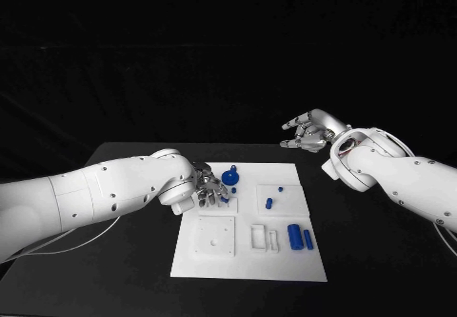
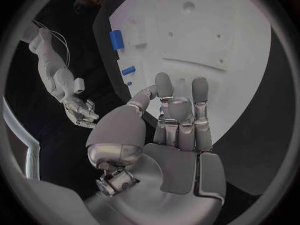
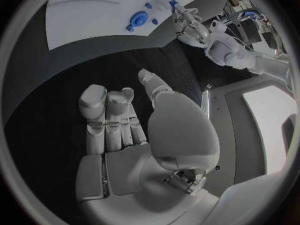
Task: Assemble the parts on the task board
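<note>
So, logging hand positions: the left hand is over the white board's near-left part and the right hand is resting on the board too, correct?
Not quite. In the head view the right hand hangs in the air beyond the board, off its far-right corner, touching nothing. The left hand is over the board's left side.

A black table (image 1: pixel 133 264) stands in a dark room, its matte top running from the near edge to a straight far edge. Beyond that far edge the backdrop is black, and faint folds cross it, like hung cloth. No window or lamp is visible in the head view; light falls from above onto the middle of the table, and the corners fade into shadow. In the right wrist view, a pale grey floor (image 3: pixel 269 105) lies beside the table, with cluttered equipment (image 3: pixel 250 15) at the rim, too small to identify.
</note>
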